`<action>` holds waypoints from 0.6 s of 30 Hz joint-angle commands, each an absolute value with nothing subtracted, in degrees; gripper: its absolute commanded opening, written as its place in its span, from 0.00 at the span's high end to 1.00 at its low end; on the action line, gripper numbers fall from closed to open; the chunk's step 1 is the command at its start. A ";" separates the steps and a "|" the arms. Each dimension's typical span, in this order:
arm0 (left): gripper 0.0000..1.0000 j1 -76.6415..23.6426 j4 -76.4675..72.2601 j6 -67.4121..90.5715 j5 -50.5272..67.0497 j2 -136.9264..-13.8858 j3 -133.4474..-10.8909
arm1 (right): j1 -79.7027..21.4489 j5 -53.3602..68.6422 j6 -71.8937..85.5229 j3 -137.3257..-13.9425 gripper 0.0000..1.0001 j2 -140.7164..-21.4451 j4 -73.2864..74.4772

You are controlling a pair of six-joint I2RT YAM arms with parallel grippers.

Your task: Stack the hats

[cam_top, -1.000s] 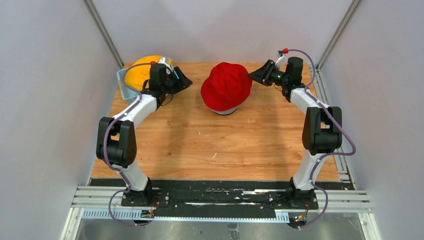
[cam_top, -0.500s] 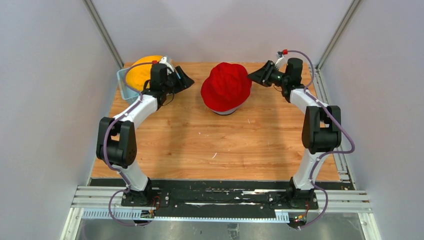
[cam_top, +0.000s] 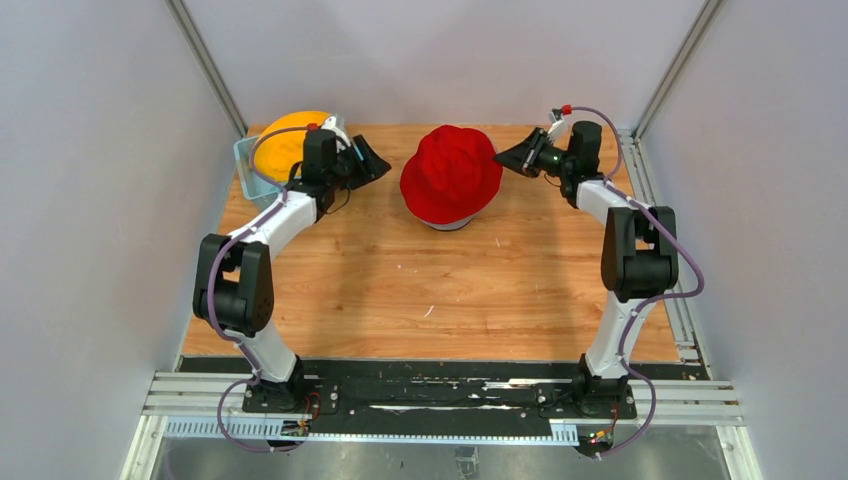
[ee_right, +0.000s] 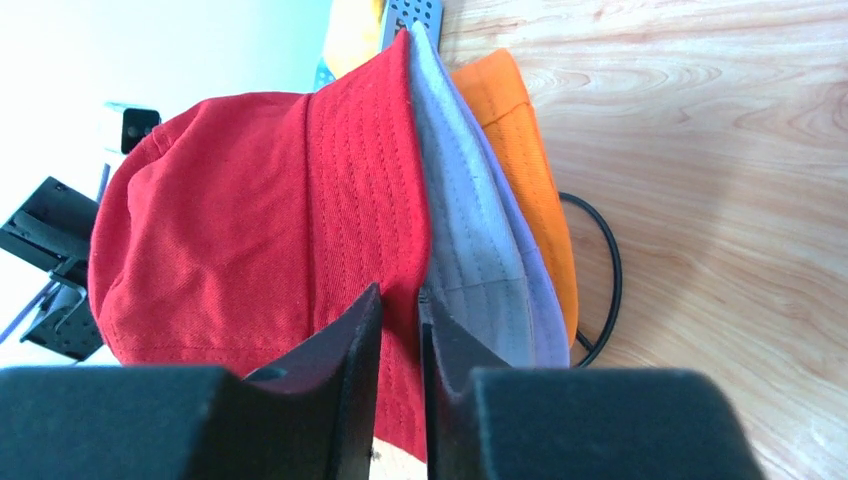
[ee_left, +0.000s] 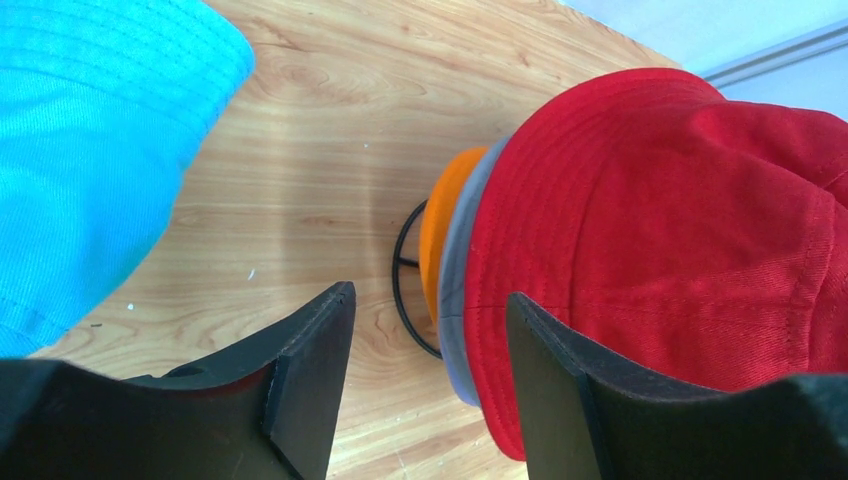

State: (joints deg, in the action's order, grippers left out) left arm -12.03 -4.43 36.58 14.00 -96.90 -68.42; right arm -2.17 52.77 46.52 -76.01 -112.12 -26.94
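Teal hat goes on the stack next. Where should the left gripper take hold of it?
Probably the teal hat's brim edge, approached from the red hat's side: that thin, flat edge faces the left gripper's open jaws.

The wooden table [cam_top: 440, 290] is carrying two things directly. A black wire stand [ee_left: 399, 285] is sitting toward the far middle, its ring lying flat on the wood under a stack topped by the red hat [cam_top: 452, 172]. A light blue basket [cam_top: 243, 160] is standing at the far left corner. Small white specks [cam_top: 428, 311] are lying scattered on the bare wood toward the near edge.
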 commanded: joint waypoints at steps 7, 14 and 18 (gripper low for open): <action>0.39 -12.39 -16.77 41.90 22.73 -99.61 -64.04 | -2.72 53.89 49.05 -74.20 0.99 -112.17 -31.49; 0.39 -12.30 -33.21 51.64 28.55 -102.59 -57.31 | -2.20 52.70 48.53 -74.53 0.99 -113.27 -30.76; 0.39 -12.30 -38.96 54.98 29.70 -103.93 -55.23 | -2.07 52.47 48.51 -74.63 0.99 -114.03 -30.98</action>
State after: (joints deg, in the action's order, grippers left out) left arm -12.14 -27.99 49.98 26.48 -103.20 -56.51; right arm -2.17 52.90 48.49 -75.05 -112.16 -29.34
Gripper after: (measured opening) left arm 0.609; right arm 0.019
